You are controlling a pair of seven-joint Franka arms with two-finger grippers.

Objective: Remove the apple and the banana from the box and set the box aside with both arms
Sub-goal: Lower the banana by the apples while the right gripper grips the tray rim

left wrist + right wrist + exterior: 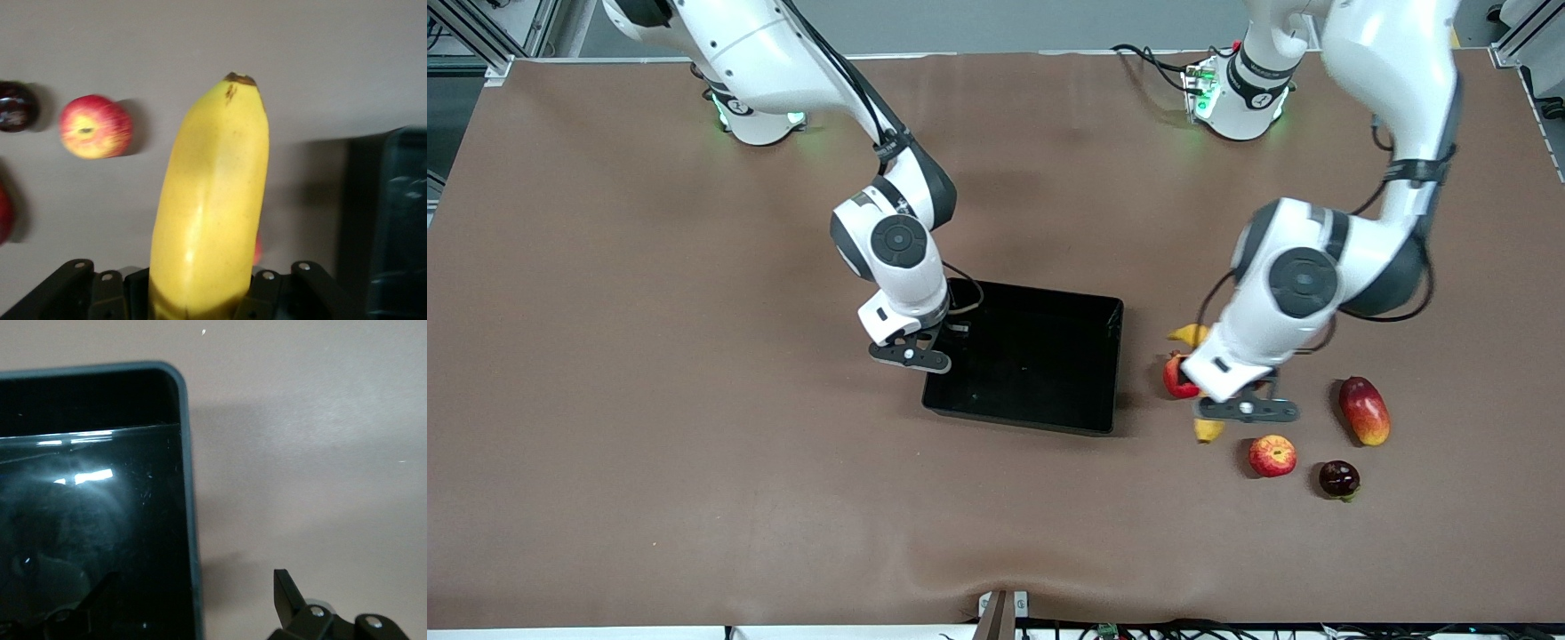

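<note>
The yellow banana [1208,430] lies under my left gripper [1247,409], which is shut on it; in the left wrist view the banana [210,193] fills the gap of that gripper [200,293]. The red-yellow apple [1272,455] sits on the table nearer the front camera and also shows in the left wrist view [93,127]. The black tray [1018,418] lies mid-table. My right gripper [911,356] is open and empty, above the tray's wall [190,487] at the right arm's end.
A red pomegranate [1178,378] lies below the banana on the tray's side. A red-yellow mango [1364,410] and a dark round fruit [1339,478] lie toward the left arm's end. The tray's edge shows in the left wrist view [400,220].
</note>
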